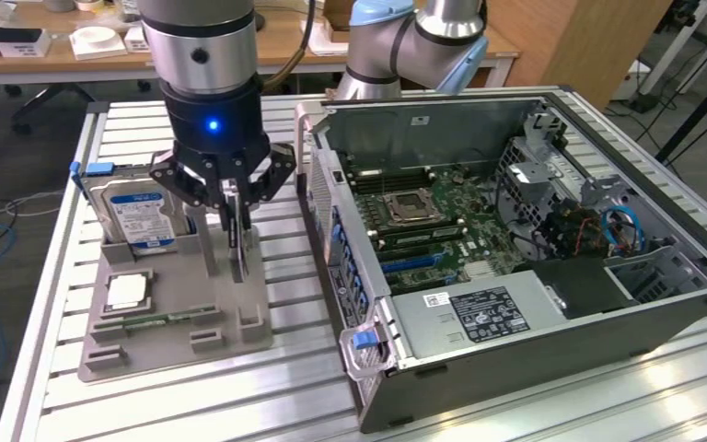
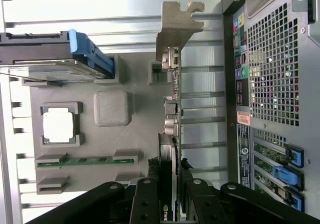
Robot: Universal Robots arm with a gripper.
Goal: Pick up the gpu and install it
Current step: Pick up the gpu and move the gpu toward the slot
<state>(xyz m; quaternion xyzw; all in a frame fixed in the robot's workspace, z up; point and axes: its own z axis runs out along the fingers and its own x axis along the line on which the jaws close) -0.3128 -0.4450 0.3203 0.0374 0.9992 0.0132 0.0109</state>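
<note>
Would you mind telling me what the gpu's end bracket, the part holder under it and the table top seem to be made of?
The end bracket of the gpu looks like bare stamped sheet metal, dull silver-grey. The part holder seems matte grey plastic, possibly printed. The table top looks like ribbed aluminium, shiny with glare.

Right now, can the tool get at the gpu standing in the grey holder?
Likely yes. The tool sits right over the gpu, one finger on each side of the upright card, nothing between them. The hard drive stands off to the side in the same grey holder.
</note>
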